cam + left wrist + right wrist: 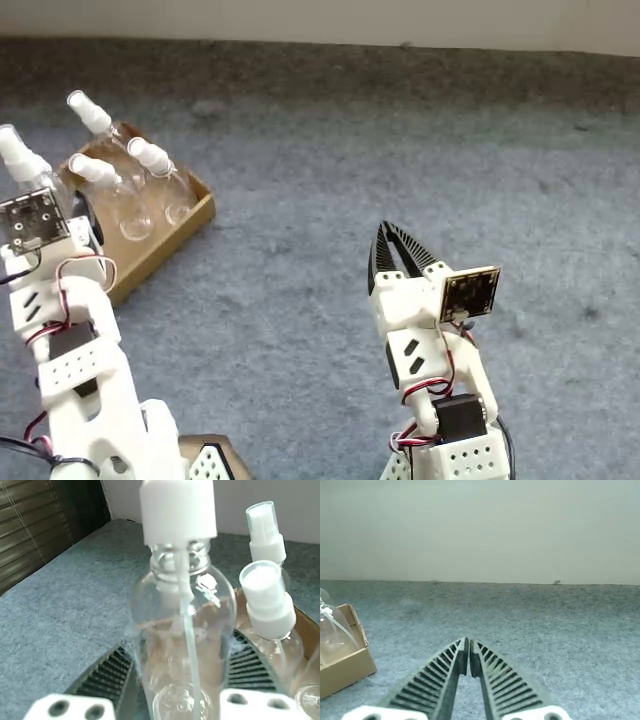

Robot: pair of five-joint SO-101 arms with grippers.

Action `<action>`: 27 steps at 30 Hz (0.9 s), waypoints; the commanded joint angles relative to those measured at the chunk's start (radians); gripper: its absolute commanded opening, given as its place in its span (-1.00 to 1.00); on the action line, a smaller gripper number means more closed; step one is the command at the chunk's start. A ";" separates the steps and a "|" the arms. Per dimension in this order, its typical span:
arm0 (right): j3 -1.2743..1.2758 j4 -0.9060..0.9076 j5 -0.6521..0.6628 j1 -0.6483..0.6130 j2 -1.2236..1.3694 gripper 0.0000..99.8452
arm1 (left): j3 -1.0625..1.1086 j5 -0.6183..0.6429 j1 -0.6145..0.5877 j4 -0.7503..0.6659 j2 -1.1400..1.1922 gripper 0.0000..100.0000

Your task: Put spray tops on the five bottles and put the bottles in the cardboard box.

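My left gripper [182, 652] is shut on a clear bottle [182, 630] that carries a white spray top [177, 510]. In the high view this held bottle [28, 165] stands upright at the left end of the cardboard box [165, 238]. Three more capped bottles stand in the box: one at the back [92, 114], one in the middle [152, 160] and one nearer [98, 174]. Two of them [267, 605] [265, 530] show just beyond the held bottle. My right gripper [384, 250] [469, 652] is shut on nothing, high over the carpet right of the box [345, 667].
Grey carpet [400, 160] covers the whole surface, with open room between the box and the right arm and beyond it. A pale wall [480, 530] runs along the far edge. A dark blind [35, 525] stands off to one side past the left gripper.
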 commanded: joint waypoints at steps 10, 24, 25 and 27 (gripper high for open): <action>0.117 0.005 0.009 -0.005 -0.007 -0.99 | 0.062 -0.002 -0.001 -0.071 -0.035 -0.85; 0.117 0.005 0.009 -0.005 -0.007 -0.99 | 0.120 -0.002 0.015 -0.158 -0.035 -0.85; 0.117 0.005 0.009 -0.005 -0.007 -0.99 | 0.120 -0.002 0.015 -0.160 -0.035 -0.85; 0.117 0.005 0.009 -0.005 -0.007 -0.99 | 0.120 -0.006 0.021 -0.158 -0.033 -0.85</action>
